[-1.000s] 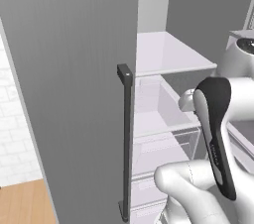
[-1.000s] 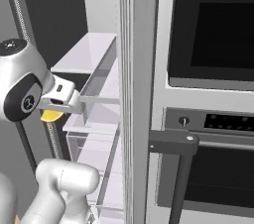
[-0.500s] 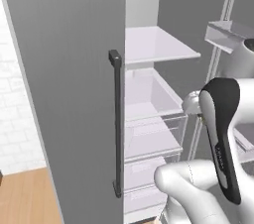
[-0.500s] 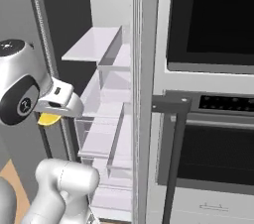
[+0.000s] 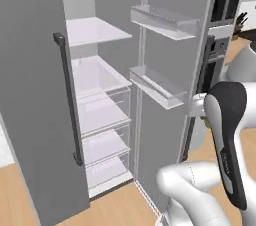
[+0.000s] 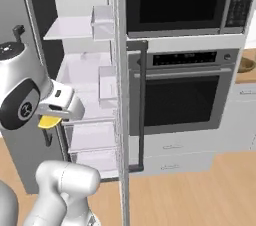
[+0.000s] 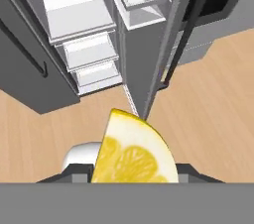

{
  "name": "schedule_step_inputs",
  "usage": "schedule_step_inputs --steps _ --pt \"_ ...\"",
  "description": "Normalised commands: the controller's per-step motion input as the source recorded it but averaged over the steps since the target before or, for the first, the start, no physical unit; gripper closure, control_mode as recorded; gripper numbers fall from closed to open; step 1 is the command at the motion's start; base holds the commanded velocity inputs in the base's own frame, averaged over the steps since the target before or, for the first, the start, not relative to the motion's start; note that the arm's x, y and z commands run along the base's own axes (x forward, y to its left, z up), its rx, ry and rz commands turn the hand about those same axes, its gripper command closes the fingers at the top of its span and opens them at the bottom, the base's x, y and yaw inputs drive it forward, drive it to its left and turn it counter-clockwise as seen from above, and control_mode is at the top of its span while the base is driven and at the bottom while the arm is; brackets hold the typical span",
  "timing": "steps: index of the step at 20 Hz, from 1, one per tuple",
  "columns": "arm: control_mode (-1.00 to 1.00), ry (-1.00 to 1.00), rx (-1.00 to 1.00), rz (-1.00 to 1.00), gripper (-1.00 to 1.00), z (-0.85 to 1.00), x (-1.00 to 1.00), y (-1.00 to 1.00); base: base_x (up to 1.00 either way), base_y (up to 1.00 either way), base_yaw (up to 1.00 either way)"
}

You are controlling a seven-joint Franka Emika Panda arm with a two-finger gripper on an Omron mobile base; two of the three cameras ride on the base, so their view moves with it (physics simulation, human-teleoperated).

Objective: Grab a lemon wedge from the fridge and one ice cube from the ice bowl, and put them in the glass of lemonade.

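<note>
A pale wooden floor (image 7: 208, 99) runs under the scene, seen from above in the hand view, spreading to 3 o'clock and to 9 o'clock of the picture.

Nearest of all in the hand view is the lemon wedge (image 7: 133, 151), at 6 o'clock: a bright yellow slice with a smooth rind along its curved upper edge and paler flesh with segment lines on its flat face. The end effector (image 7: 133, 171) is closed on it, a dark finger pad pressing on either side of its lower part. In the right base view the wedge (image 6: 49, 121) shows as a small yellow patch under the white hand of the end effector (image 6: 55, 115), at 9 o'clock, in front of the open fridge and outside it.

Behind it stands the fridge (image 5: 35, 120), matte grey, only the right door swung open. The left door carries a long dark vertical bar handle (image 5: 70, 100). Inside are white shelves (image 5: 92, 30) above and clear drawers (image 5: 102, 110) below. The inner face of the right door holds two clear door bins (image 5: 160, 20), one above the other.

Farther, at 3 o'clock in the right base view, a built-in wall oven (image 6: 185, 95) with a dark glass door sits under a black microwave (image 6: 180, 0). At the far right edge lies part of a brown-tan round bowl (image 6: 246, 63).
</note>
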Motion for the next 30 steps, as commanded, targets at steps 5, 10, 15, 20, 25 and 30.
schedule_step_inputs --steps 5,10,15,20,25,30 --pt "1.00 0.00 0.00 0.00 1.00 0.00 0.00 0.00 -0.14 -0.38 -0.78" --pt "1.00 0.00 0.00 0.00 1.00 0.00 0.00 0.00 0.30 -0.77 -0.50" --pt "1.00 0.00 0.00 0.00 1.00 0.00 0.00 0.00 0.96 -0.61 0.03" --pt "1.00 0.00 0.00 0.00 1.00 0.00 0.00 0.00 1.00 -0.11 -0.03" --pt "1.00 0.00 0.00 0.00 1.00 0.00 0.00 0.00 1.00 0.03 -0.07" --pt "1.00 0.00 0.00 0.00 1.00 0.00 0.00 0.00 1.00 -0.22 0.01"
